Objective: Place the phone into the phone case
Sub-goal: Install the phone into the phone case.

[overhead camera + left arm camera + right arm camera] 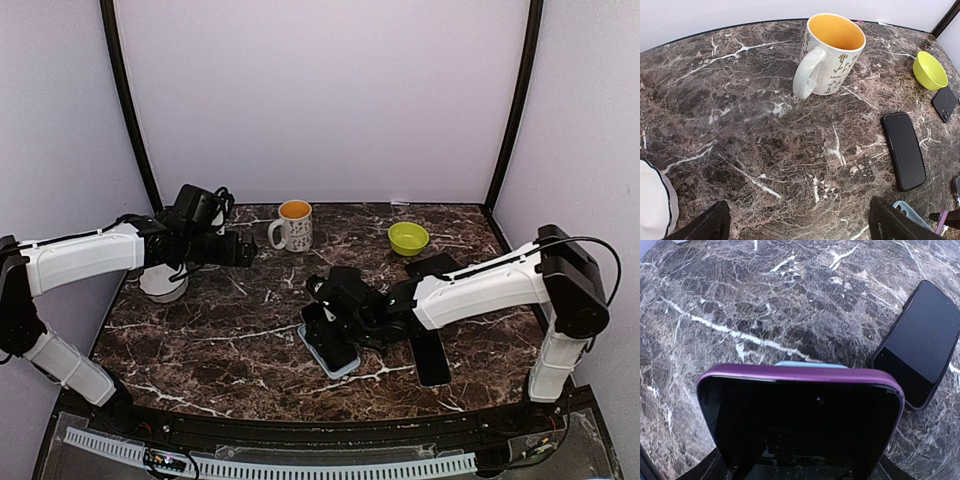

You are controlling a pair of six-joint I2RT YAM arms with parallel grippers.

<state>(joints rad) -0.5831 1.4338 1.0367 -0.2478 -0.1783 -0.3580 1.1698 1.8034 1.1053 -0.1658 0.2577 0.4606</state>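
Step in hand, by judgement: seating the phone (800, 420) into the phone case (810, 363); not yet done. Grips the phone in the right gripper (338, 305), jaws clamped across its near end, a finger at each side edge, glass toward the wrist camera, purple rim uppermost. Carries it tilted, probably for leading in with one edge first. Hangs directly over the pale blue phone case, lying flat on the counter (200, 330) near the middle of the near edge; only a thin strip of case visible beyond the rim in the right wrist view. Contact between the two: cannot tell. Holds the left gripper (800, 227) above the left rear part of the counter, jaws wide apart, nothing between them; presumably parked clear of the insertion. Notes a spare black phone (922, 347) flat just beyond the case toward the rear edge, apart from it; mug (830, 55) and green bowl (930, 70) nearer the rear edge, white dish (652, 205) at the left edge. Next, as a guess: needs squaring up, lowering, pressing corners home; risk of case sliding on marble.
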